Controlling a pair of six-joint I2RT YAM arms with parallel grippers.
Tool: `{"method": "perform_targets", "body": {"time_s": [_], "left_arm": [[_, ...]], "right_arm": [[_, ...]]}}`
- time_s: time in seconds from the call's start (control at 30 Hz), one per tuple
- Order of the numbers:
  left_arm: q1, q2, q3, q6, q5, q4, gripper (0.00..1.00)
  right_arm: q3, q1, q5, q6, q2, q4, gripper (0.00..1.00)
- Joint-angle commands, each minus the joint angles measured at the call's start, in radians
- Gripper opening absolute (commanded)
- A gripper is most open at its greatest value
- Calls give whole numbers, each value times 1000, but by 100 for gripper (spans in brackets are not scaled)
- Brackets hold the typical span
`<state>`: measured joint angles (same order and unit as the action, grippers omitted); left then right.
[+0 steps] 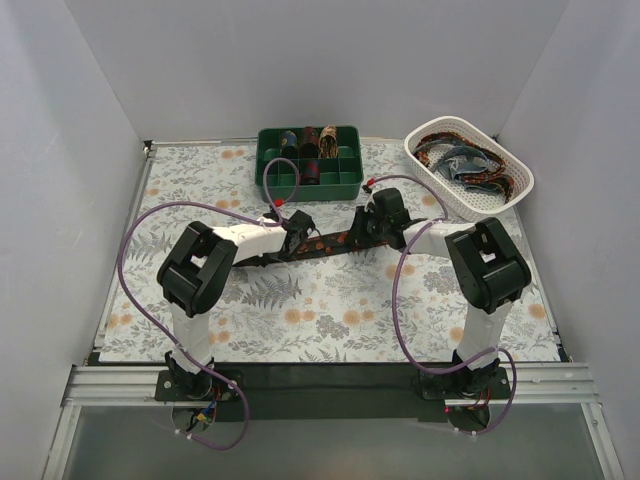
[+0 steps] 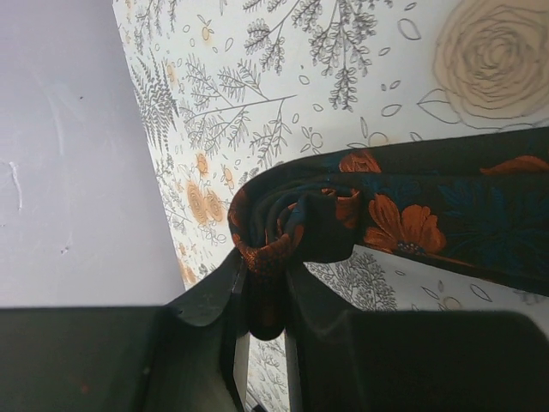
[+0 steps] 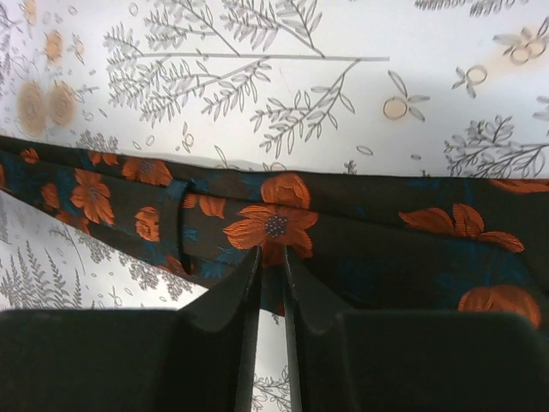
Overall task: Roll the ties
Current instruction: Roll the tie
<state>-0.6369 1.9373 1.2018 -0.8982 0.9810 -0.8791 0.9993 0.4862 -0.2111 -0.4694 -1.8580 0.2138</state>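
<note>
A dark tie with orange flowers (image 1: 335, 240) lies stretched across the middle of the floral cloth between my two grippers. My left gripper (image 1: 297, 222) is shut on its rolled end; in the left wrist view the small coil (image 2: 287, 225) sits at the fingertips with the fabric pinched between them (image 2: 264, 292). My right gripper (image 1: 372, 226) is shut on the flat stretch of the same tie (image 3: 283, 225), pinching its near edge (image 3: 272, 270). More loose ties (image 1: 468, 165) lie in the white basket. Several rolled ties (image 1: 309, 140) sit in the green tray's back row.
The green compartment tray (image 1: 340, 185) stands at the back centre, close behind my left gripper. The white basket (image 1: 520, 185) stands at the back right. Purple cables (image 1: 400, 290) loop over both arms. White walls close the left, back and right sides.
</note>
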Motion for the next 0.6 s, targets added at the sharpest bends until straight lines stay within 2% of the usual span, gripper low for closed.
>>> {"method": "perform_targets", "body": {"time_s": [0.0, 0.37, 0.57], "left_arm": [[26, -60, -24, 31, 59, 45, 0], [28, 12, 18, 28, 58, 20, 1], [39, -4, 39, -19, 120, -14, 1]], "right_arm": [[-25, -1, -33, -11, -15, 48, 19], [-47, 0, -48, 0, -21, 56, 19], [-59, 0, -60, -3, -21, 64, 19]]}}
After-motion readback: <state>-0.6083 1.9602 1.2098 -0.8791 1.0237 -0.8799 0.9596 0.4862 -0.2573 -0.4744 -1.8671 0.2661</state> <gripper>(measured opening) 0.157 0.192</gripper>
